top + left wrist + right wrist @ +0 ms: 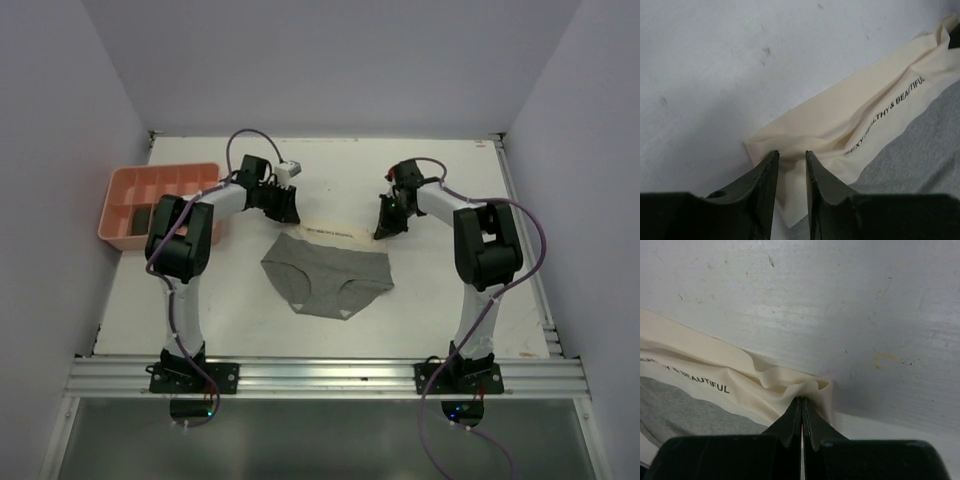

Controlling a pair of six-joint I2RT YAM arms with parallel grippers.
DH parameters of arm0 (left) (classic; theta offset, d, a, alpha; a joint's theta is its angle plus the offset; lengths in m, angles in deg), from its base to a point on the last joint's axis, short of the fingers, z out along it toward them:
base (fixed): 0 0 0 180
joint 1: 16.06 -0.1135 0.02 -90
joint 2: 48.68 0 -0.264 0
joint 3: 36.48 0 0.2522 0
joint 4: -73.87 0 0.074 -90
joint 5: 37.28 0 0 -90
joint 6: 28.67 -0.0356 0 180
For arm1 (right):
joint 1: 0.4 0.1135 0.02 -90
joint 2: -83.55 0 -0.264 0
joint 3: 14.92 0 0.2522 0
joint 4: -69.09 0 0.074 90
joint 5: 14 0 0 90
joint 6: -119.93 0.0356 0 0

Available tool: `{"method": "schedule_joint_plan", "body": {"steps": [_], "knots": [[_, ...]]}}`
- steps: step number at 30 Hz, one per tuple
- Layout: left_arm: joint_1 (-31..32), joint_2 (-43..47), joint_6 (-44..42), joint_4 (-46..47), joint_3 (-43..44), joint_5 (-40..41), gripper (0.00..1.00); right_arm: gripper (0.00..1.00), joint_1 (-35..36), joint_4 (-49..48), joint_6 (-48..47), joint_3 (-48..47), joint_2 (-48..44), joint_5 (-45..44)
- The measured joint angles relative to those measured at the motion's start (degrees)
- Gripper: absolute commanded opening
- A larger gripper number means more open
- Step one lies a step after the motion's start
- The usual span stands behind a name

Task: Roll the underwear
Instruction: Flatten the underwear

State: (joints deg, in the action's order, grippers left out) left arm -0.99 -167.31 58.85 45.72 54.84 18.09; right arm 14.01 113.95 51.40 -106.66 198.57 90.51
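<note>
A grey underwear (pixel 325 275) with a cream waistband (pixel 335 231) lies flat mid-table, the band at the far side. My left gripper (pixel 288 215) is down at the band's left corner. In the left wrist view its jaws (pixel 791 154) stand a little apart, astride the cream waistband (pixel 850 120), with cloth between them but not pinched. The right gripper (pixel 383 232) sits at the band's right corner. Seen from the right wrist, that gripper (pixel 802 399) is shut on a puckered fold of the waistband (pixel 700 370). Grey fabric (pixel 680 405) shows below the band.
A pink compartment tray (pixel 120 190) stands at the far left beside the left arm, with a dark item (pixel 140 218) in one near cell. White walls close in the table on the left, back and right. A metal rail (pixel 320 375) runs along the near edge.
</note>
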Motion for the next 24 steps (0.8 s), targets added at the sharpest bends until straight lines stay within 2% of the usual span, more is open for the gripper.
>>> {"method": "schedule_joint_plan", "body": {"steps": [4,5,8,11,15,19,24], "knots": [[0.1,-7.9,0.5,-0.8,11.8,-0.1,0.35,0.0,-1.0,0.7,0.1,-2.2,1.4,-0.9],[0.1,-10.3,0.6,-0.7,15.3,-0.2,0.41,0.0,-1.6,0.9,0.2,-3.3,1.9,-1.4],[0.1,-15.9,1.3,-0.4,24.3,-1.4,0.48,0.0,-3.7,0.9,0.6,-5.8,3.3,-3.1],[0.1,-16.5,0.8,-0.7,26.0,-3.0,0.51,0.02,-5.7,1.5,0.4,-7.3,3.5,-5.2],[0.2,-12.0,-3.0,-2.2,22.7,-3.6,0.51,0.02,-6.4,0.8,0.3,-6.1,1.2,-4.7],[1.0,0.0,-10.4,-6.8,13.2,-3.9,0.49,0.01,-5.3,0.1,-0.1,-5.9,-0.6,-2.0],[7.7,12.0,-19.8,-10.2,1.1,-3.6,0.47,0.0,-4.2,-0.3,-0.6,-5.9,0.3,0.3]]}}
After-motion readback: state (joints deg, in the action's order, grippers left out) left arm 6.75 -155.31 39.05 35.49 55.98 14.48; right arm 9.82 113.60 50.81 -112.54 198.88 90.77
